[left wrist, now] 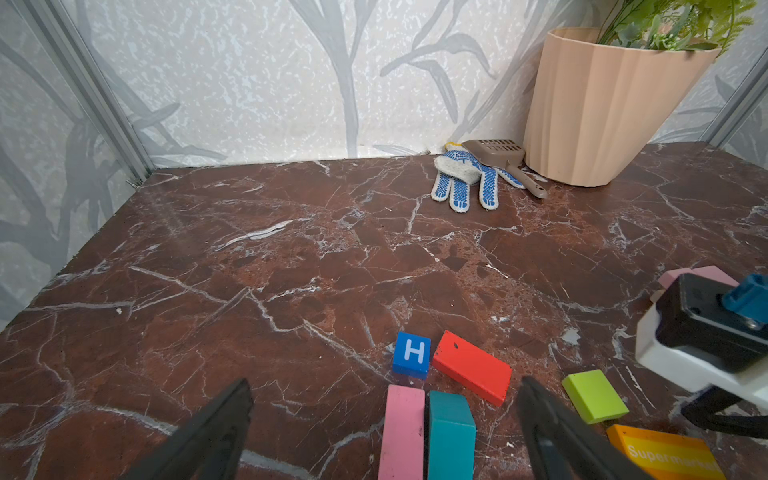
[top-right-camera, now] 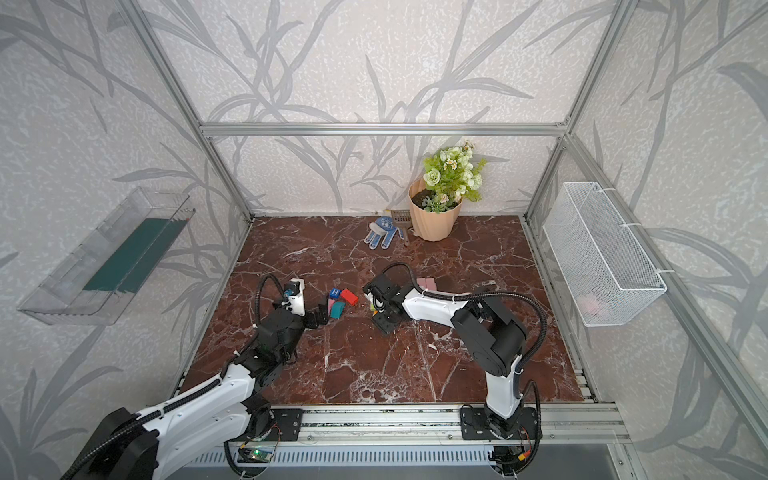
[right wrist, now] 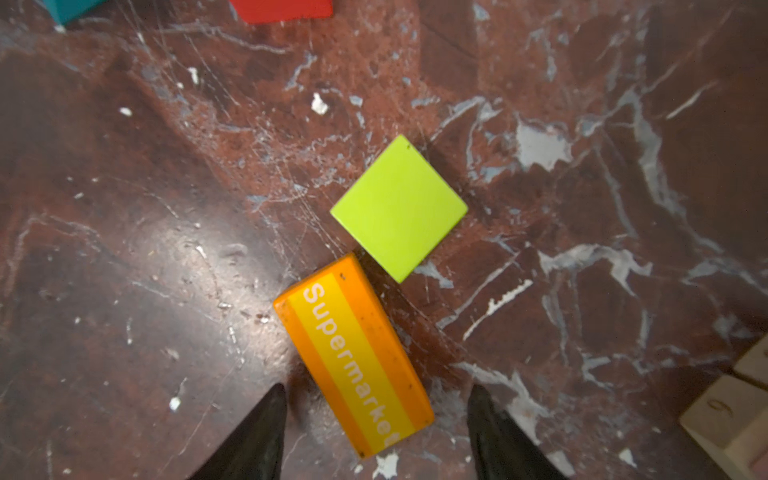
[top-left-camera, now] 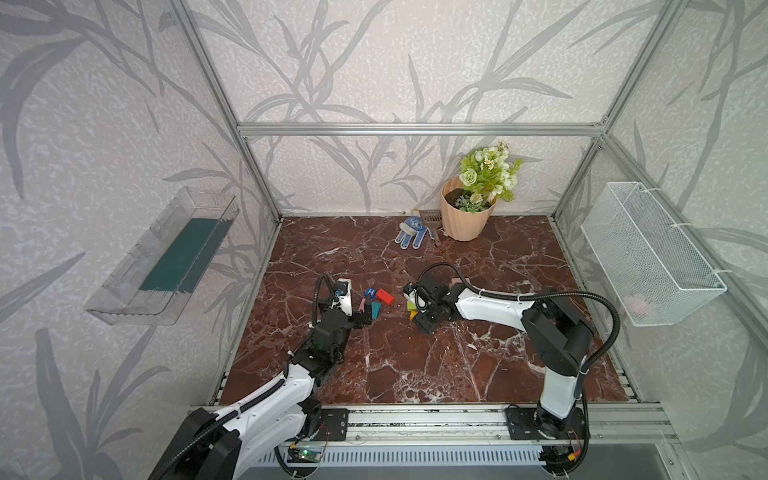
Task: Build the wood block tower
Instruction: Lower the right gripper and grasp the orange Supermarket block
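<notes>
Edges: the marble top (top-left-camera: pixel 415 374) runs out to the metal frame on three sides, and the front rail (top-left-camera: pixel 415 419) carries both arm bases
Open room: broad bare marble from the blocks down to the front rail, and more behind them up to the glove (top-left-camera: pixel 411 235) and scoop (top-left-camera: pixel 430 218)
Left arm: the left gripper (left wrist: pixel 384 382) is spread wide, held well above the table by the pink block (left wrist: pixel 402 432) and teal block (left wrist: pixel 451 432), which lie side by side
Right arm: the right gripper (right wrist: pixel 377 387) has its fingers apart, straddling one end of the orange block (right wrist: pixel 353 353) with a gap on each side
Other blocks: the lime green block (right wrist: pixel 399 208) lies just beside the orange one's far end; the red block (left wrist: pixel 471 368) and blue H cube (left wrist: pixel 411 353) lie just past pink and teal; tan blocks (right wrist: pixel 727 415) sit by the right arm, pink blocks (top-right-camera: pixel 428 284) behind it
Containers: the flowerpot (top-left-camera: pixel 463 220) in the back corner holds soil and green-white flowers; the wire basket (top-left-camera: pixel 648 253) on the right wall holds something pale pink, too small to tell; the clear tray (top-left-camera: pixel 162 257) on the left wall holds a dark green sheet (top-left-camera: pixel 183 257)
</notes>
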Robot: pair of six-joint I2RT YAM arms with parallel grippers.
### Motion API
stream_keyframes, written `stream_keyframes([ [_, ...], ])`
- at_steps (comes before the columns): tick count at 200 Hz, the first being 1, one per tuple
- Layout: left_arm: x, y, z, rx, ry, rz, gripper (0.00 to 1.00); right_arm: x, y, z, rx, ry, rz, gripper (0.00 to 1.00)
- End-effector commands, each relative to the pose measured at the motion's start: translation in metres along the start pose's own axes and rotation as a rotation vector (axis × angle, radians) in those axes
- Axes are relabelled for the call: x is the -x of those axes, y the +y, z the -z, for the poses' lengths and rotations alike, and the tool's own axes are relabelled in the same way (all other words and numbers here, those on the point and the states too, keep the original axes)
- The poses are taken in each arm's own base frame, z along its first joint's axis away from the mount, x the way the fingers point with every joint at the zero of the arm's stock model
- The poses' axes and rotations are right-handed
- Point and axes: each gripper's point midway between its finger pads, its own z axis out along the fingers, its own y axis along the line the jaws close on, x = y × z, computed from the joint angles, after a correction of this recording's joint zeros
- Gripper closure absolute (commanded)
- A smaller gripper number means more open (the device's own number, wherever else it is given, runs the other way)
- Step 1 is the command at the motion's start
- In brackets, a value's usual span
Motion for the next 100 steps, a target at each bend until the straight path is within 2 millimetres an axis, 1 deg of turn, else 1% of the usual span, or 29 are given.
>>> stream_keyframes([
  [1, 0.009, -0.002, 0.001, -0.007, -0.03, 0.003, 0.01, -0.013, -0.018, -0.005, -0.04, 0.042, -0.053, 0.31],
  [25, 0.009, -0.001, 0.001, -0.003, -0.029, 0.004, 0.01, -0.014, -0.033, -0.007, -0.058, 0.061, -0.105, 0.31],
  [42, 0.009, -0.003, 0.001, -0.01, -0.027, 0.002, 0.01, -0.014, -0.039, -0.01, -0.067, 0.065, -0.124, 0.31],
  [65, 0.009, -0.001, 0.001, -0.004, -0.029, 0.004, 0.01, -0.013, -0.041, -0.013, -0.074, 0.082, -0.131, 0.31],
  [87, 0.009, -0.001, 0.001, -0.002, -0.031, 0.007, 0.01, -0.011, -0.04, -0.009, -0.067, 0.087, -0.133, 0.31],
  [100, 0.009, -0.002, 0.001, -0.007, -0.031, 0.003, 0.01, -0.01, -0.038, -0.004, -0.059, 0.063, -0.132, 0.27],
])
